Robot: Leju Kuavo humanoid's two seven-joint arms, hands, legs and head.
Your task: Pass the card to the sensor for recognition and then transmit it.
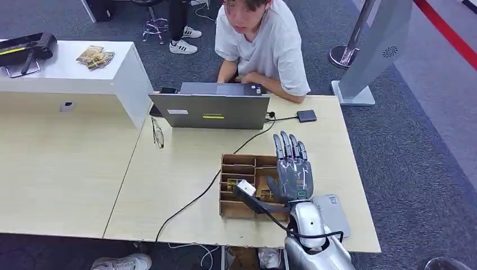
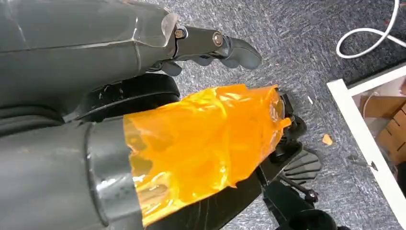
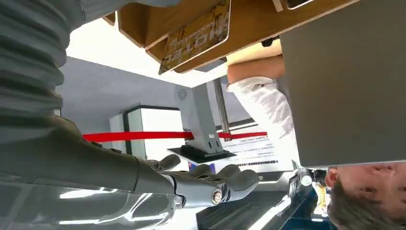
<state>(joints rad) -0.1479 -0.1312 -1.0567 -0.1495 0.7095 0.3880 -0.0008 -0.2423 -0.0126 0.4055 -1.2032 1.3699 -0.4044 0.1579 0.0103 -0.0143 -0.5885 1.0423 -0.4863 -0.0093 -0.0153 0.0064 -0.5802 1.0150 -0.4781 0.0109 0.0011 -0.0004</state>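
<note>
A gold-printed card (image 3: 196,36) stands upright in a slot of the wooden compartment box (image 1: 239,169) on the light table (image 1: 185,169); more cards show in the slots on the box's near side (image 1: 232,184). The right hand (image 1: 292,171) hovers above the box's right part with its fingers (image 1: 288,146) straight, side by side and pointing away from the robot toward the laptop (image 1: 211,109) — released, holding nothing, with the card apart from them. In the right wrist view the fingertips (image 3: 239,177) reach forward, well clear of the card. The silver forearm (image 1: 308,222) rises from the near table edge, and a grey flat device (image 1: 332,211) lies just beside it on the table.

The left hand (image 2: 210,45) hangs over grey carpet, its fingers nearly straight with nothing in them. A person in a white shirt (image 1: 264,45) sits behind the laptop.
</note>
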